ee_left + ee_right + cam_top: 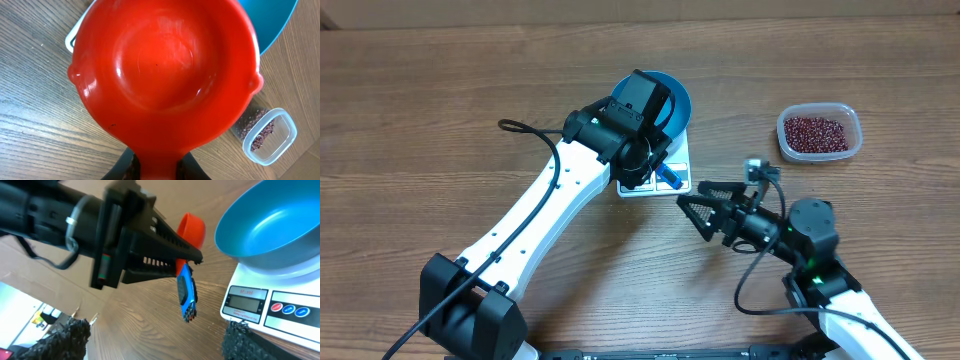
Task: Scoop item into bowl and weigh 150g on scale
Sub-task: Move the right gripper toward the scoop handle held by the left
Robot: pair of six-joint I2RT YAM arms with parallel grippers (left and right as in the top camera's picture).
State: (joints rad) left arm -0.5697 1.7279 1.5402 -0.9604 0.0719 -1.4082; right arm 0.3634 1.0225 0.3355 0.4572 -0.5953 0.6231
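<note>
The small dark red-brown beans (pixel 815 131) sit in a loose heap inside the clear rounded-rectangular plastic tub (pixel 853 118), out on your right side of the table and well apart from everything else.

Moving in, the round deep blue bowl (pixel 272 222) stands on the small flat white kitchen scale (pixel 252 277). From the right wrist view, the bowl's inner wall reads as smooth blue. The scale's display window (pixel 245 299) faces that camera, with 3 round buttons beside it, 1 red and 2 blue. The digits are too small to read.

Now your left gripper (pixel 159 170): it is clamped on the handle of the round red plastic scoop (pixel 160 65) and holds it over the near rim of the bowl and the scale. The scoop's cup faces the wrist camera, all glossy red inside. In the right wrist view, a blue ridged handle end (pixel 186 292) hangs down below the black fingers, just beside the scale's front corner.

Your right gripper (pixel 698 200) hovers near the scale's front edge and points at it. Its jaws are spread wide with nothing between them, the 2 dark pads (pixel 70 335) at opposite sides of its own view.

All of this sits on the brown wood-grain table (pixel 440 100).
</note>
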